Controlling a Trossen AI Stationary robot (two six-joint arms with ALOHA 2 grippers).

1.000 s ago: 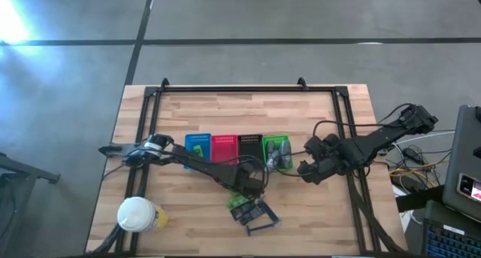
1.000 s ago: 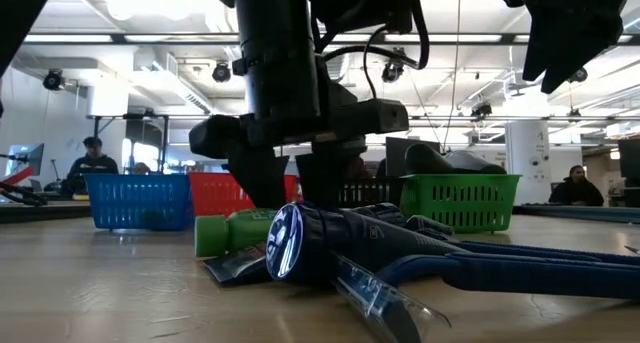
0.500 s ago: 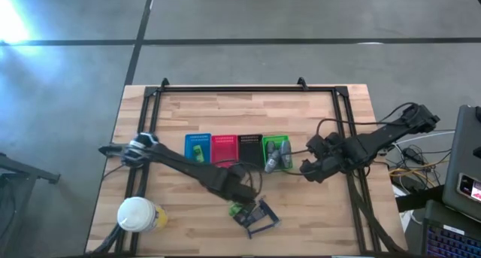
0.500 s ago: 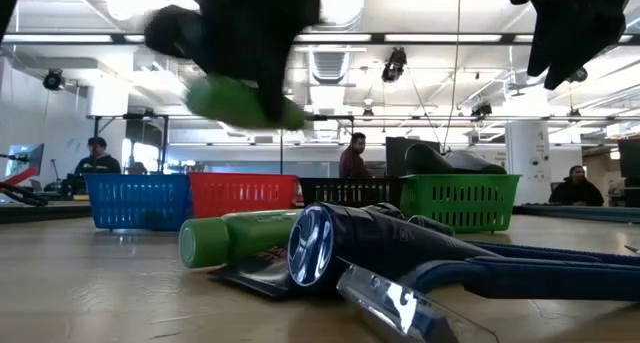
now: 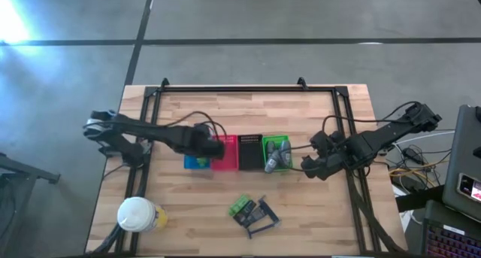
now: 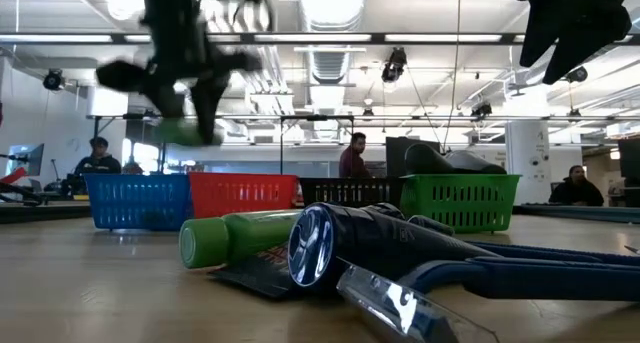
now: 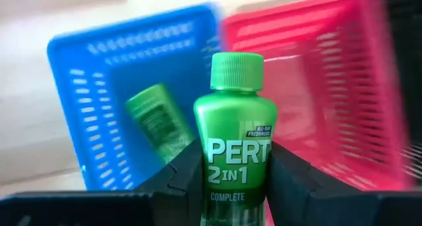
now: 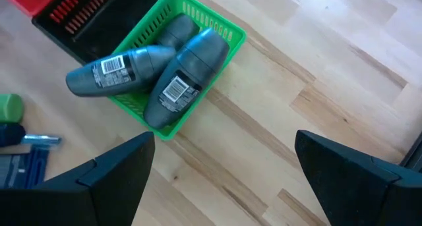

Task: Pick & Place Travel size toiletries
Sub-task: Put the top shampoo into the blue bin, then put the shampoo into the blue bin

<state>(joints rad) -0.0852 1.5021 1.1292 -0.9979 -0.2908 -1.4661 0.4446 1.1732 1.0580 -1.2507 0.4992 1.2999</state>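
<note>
My left gripper [image 5: 213,147] hangs in the air over the blue basket [image 7: 99,87] and the red basket [image 7: 316,74], shut on a bright green bottle [image 7: 235,153]. A second green bottle [image 7: 158,124] lies inside the blue basket. My right gripper [image 5: 307,166] hovers open just right of the green basket [image 8: 217,38], which holds grey tubes [image 8: 178,78]. Near the table's front, a third green bottle [image 6: 235,238], a dark packet [image 5: 244,215] and razors [image 5: 263,217] lie in a pile. My left gripper pinches the green bottle by the lower part of its body [image 7: 234,193], one finger [image 7: 188,180] on each side. The bottle lies along the fingers, and its cap [image 7: 236,71] sticks out past the fingertips. It is lifted clear, above the baskets.
Blue, red, black and green baskets stand in a row across the table's middle [image 5: 237,151]. A yellow cup with a white lid [image 5: 137,214] stands at the near left corner. A black frame [image 5: 233,89] borders the tabletop. People show in the room beyond.
My left gripper has risen from the pile with a green bottle and swung toward the table's far left, to a spot over the blue and red baskets. The bottle has been lifted clear of the table. The right arm has kept still.
</note>
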